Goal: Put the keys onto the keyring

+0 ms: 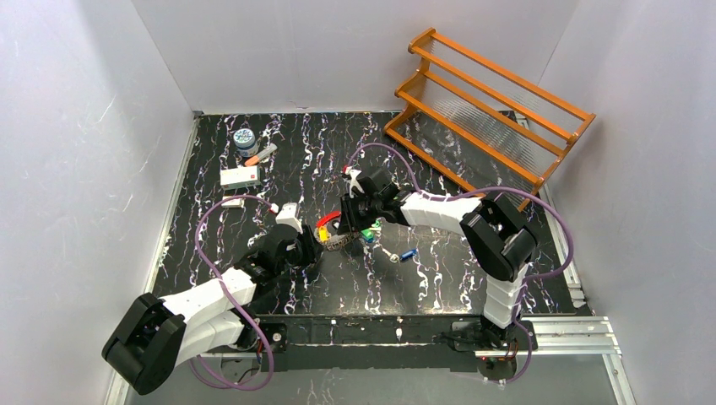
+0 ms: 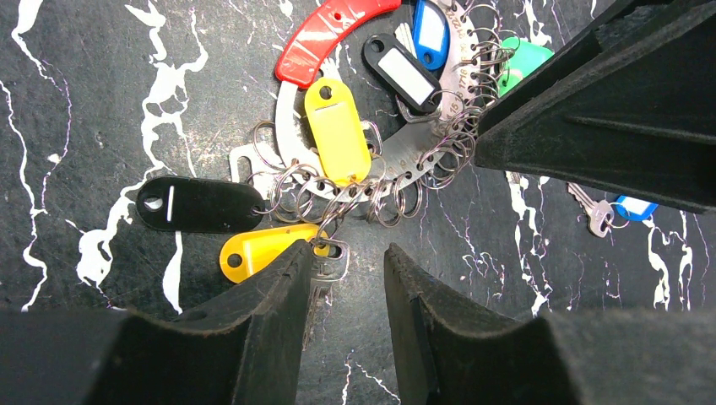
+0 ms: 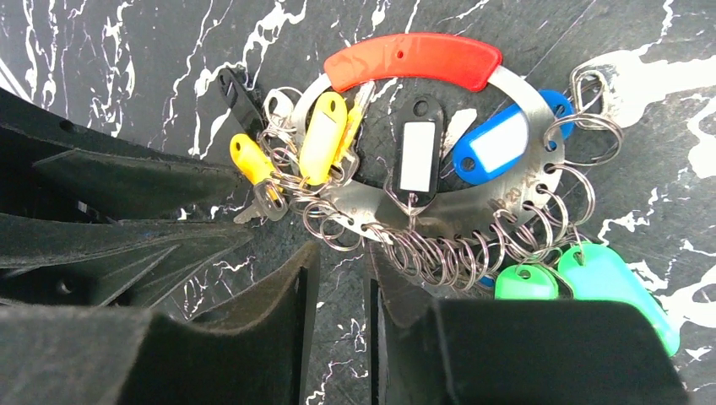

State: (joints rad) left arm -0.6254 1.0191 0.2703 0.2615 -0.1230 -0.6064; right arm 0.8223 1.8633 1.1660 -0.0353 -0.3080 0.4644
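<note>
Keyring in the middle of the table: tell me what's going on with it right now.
Both arms meet at the keyring, which lies flat on the table. The left fingers are parted at one edge, beside a silver key on a yellow tag. The right fingers are parted at the row of small rings on the opposite side. Neither pair grips anything. A key with a blue tag lies loose to the right of the ring, not yet on it.

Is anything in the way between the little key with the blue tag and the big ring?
Mostly bare table. The key lies apart from the keyring, on the side where the green tags lie. The right tool sits over that edge of the ring, so it may crowd the way.
</note>
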